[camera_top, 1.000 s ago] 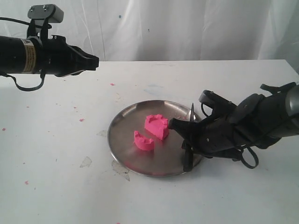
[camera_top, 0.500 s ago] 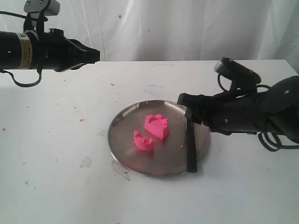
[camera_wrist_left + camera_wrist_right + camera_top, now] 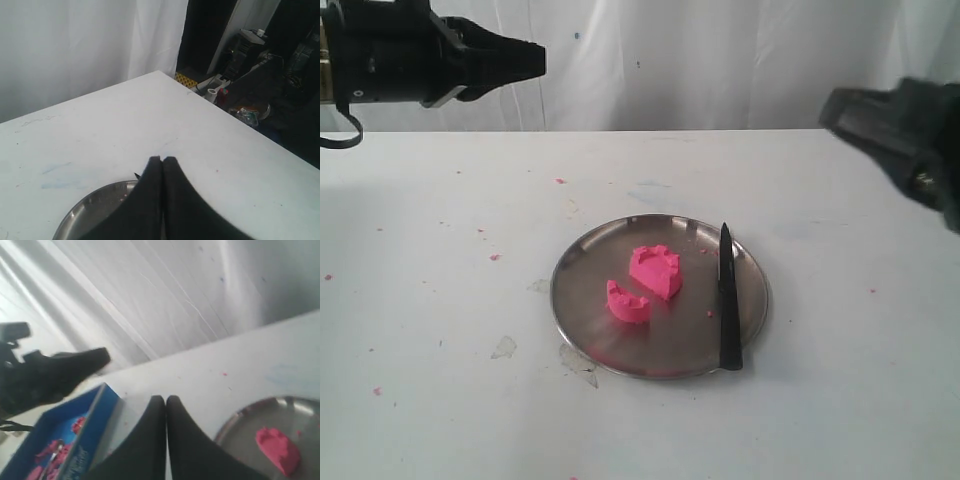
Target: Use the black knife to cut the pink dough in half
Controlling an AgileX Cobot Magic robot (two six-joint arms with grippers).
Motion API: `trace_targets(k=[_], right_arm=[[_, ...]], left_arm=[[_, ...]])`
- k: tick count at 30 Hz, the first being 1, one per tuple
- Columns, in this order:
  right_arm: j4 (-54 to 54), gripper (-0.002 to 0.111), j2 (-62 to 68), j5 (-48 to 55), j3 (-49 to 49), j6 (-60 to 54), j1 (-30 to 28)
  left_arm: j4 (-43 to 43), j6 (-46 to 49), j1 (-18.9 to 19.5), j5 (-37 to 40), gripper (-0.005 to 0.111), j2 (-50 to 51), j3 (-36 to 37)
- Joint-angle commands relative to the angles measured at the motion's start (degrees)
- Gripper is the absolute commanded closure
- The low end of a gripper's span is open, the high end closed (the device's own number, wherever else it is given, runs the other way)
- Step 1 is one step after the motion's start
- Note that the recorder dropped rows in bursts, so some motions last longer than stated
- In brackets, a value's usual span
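The pink dough lies in two pieces on the round steel plate (image 3: 582,335): a larger half (image 3: 656,270) and a smaller half-round piece (image 3: 627,302). The black knife (image 3: 725,300) rests flat on the plate's right side, its handle end over the near rim, with nothing holding it. My left gripper (image 3: 535,58) hovers high at the far left, shut and empty (image 3: 162,160). My right gripper (image 3: 830,106) is raised at the right edge, blurred, and shut on nothing (image 3: 165,399). One dough piece (image 3: 277,447) also shows in the right wrist view.
Pink crumbs and small stains dot the white table (image 3: 440,300). A blue box (image 3: 75,440) holding pink bits shows only in the right wrist view. A white curtain (image 3: 700,60) hangs behind. The left wrist view shows clutter (image 3: 250,107) past the table's far edge.
My right gripper has let go of the knife, left it lying on the plate, and drawn back up and to the right. The left arm has risen slightly.
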Motion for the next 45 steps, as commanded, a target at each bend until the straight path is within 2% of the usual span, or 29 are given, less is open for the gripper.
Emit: trace_targets(k=[1, 9, 23, 26, 32, 34, 36, 38, 40, 45], right_arm=[[-1.38, 0.108, -8.4, 2.68, 0.37, -1.0, 0.46], [-1.38, 0.108, -13.6, 9.83, 0.37, -1.37, 0.46], [-1.1, 0.108, -13.98, 5.42, 0.37, -1.37, 0.46], [-0.4, 0.108, -13.98, 7.58, 0.46, -2.24, 0.46], [21.27, 0.108, -15.8, 9.19, 2.33, -34.49, 0.59], [22.72, 0.108, -17.05, 9.26, 2.93, -39.67, 0.59], [22.07, 0.108, -18.26, 8.9, 3.73, -40.32, 0.59], [17.49, 0.108, -19.53, 8.9, 4.57, -36.35, 0.59], [5.21, 0.108, -20.77, 9.44, 4.86, -24.88, 0.49], [-37.9, 0.108, -23.81, 11.0, 6.02, 22.5, 0.49]], left_arm=[[1.13, -0.43, 0.02, -0.93, 0.107, -0.81, 0.27], [1.13, -0.43, 0.02, -0.93, 0.107, -0.81, 0.27], [1.23, -0.43, 0.02, -0.93, 0.107, -0.81, 0.27], [1.23, -0.43, 0.02, -0.93, 0.107, -0.81, 0.27], [1.52, -0.43, 0.02, -0.94, 0.107, -0.81, 0.27], [2.06, -0.43, 0.02, -1.42, 0.107, -0.81, 0.27], [2.06, -0.43, 0.02, -1.43, 0.107, -0.81, 0.27], [2.06, -0.43, 0.02, -1.53, 0.107, -0.81, 0.27], [2.06, -0.43, 0.02, -1.53, 0.107, -0.81, 0.27], [2.06, -0.43, 0.02, -1.53, 0.107, -0.81, 0.27]])
